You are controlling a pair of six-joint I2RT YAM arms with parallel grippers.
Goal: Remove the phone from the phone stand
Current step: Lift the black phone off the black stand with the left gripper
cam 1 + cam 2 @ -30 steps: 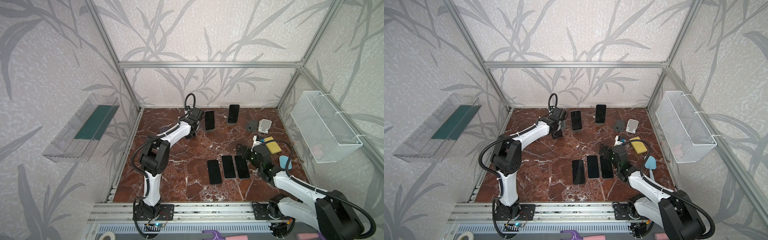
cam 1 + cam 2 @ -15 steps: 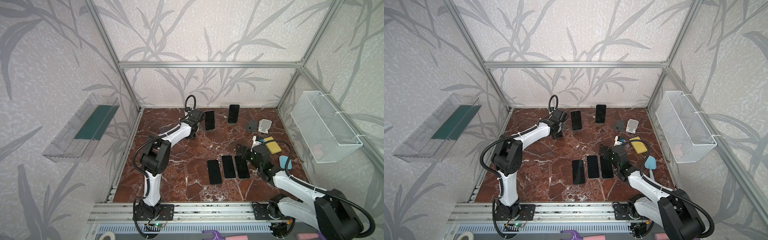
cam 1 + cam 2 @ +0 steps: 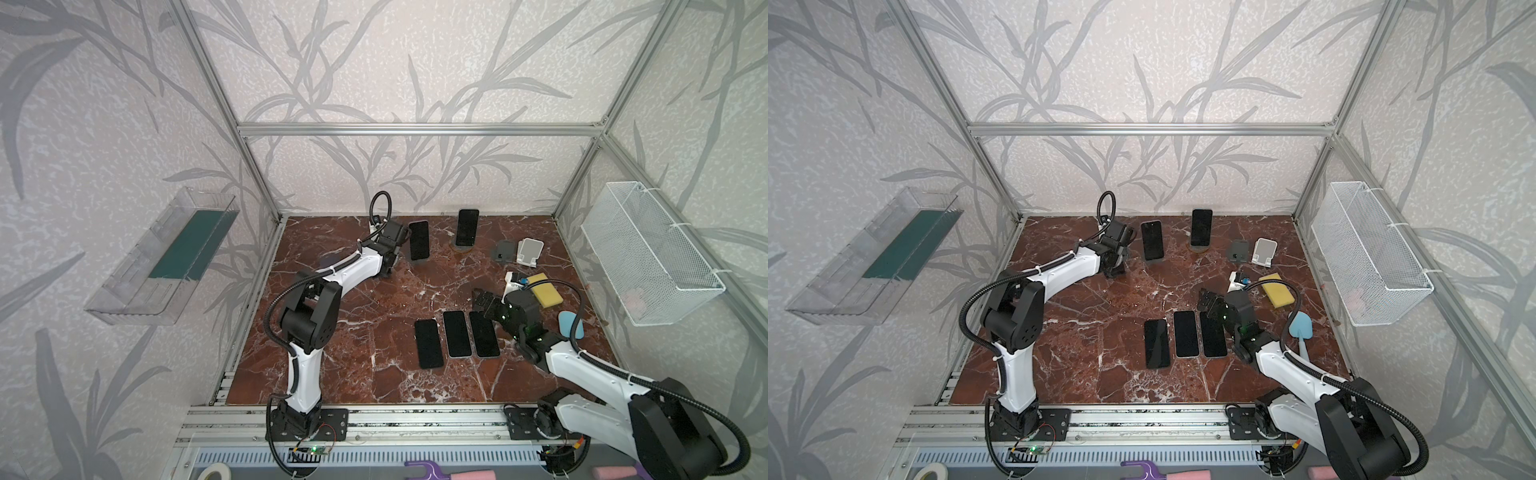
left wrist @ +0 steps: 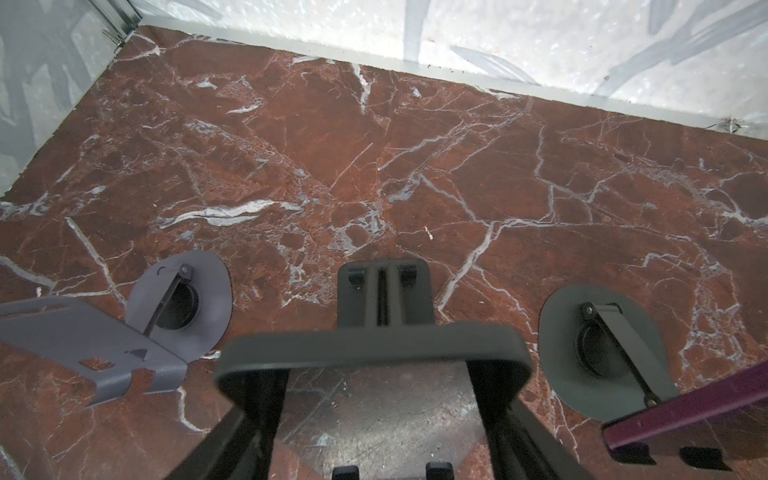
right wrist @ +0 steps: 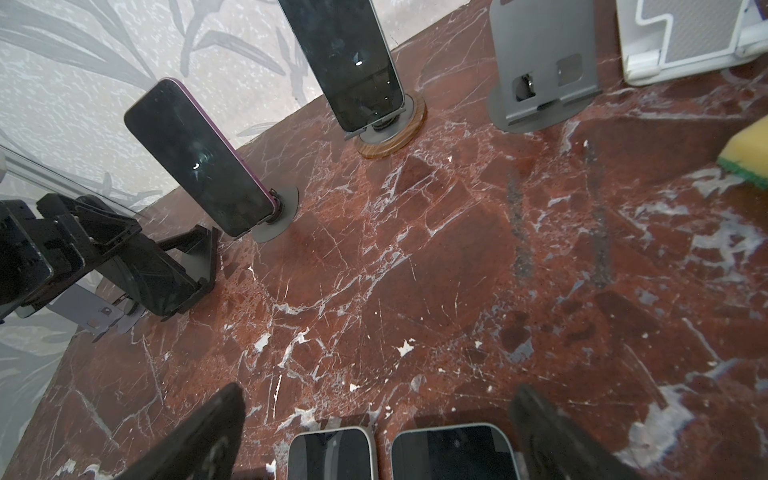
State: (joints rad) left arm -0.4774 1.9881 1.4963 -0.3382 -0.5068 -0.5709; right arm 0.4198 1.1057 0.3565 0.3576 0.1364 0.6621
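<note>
The dark shiny phone [image 4: 374,351] could slip and fall, or drag its black folding stand [image 4: 382,291] along, if the pull is crooked. It leans on that stand between the left jaws, which press its two sides. The right jaws are spread wide, holding nothing.

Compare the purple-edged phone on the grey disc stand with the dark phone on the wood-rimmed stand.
Purple-edged phone sits on a grey disc stand; dark phone on a wood-rimmed round stand. Purple-edged phone stands nearer the left arm; dark phone nearer the back wall. Both are propped upright, screens dark.
</note>
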